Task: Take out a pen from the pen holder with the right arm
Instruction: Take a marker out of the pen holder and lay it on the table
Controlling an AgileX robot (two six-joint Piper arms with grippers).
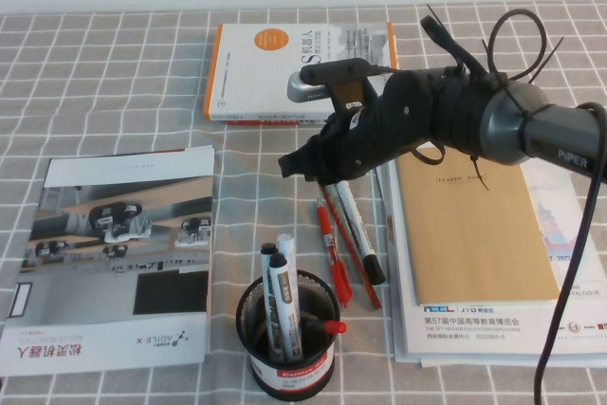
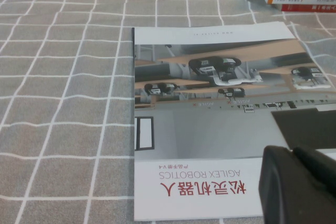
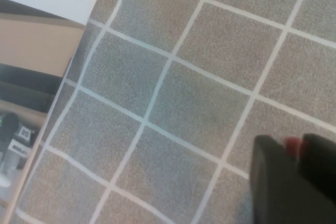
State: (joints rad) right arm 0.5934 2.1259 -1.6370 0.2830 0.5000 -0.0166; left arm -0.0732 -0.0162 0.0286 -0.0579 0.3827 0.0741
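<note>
- Tablecloth (image 1: 114, 73): matt woven cloth, slightly rough, under both grippers.
- Right gripper (image 1: 289, 164): matt black plastic, above the cloth at mid-table.
- Left gripper (image 2: 293, 153): the same matt black plastic, short of the brochure.
- Brochure (image 1: 119, 253): smooth coated paper with a light sheen.
- Pen holder (image 1: 287, 367): black wire mesh, seemingly metal, near the right gripper on the robot's side.
- Pens (image 1: 283, 291) in it: smooth, glossy plastic.
- Tan booklet (image 1: 474, 234): matt paper cover, beside the right gripper.
- White-and-orange book (image 1: 275, 64): glossy cover, beyond the right gripper.
</note>
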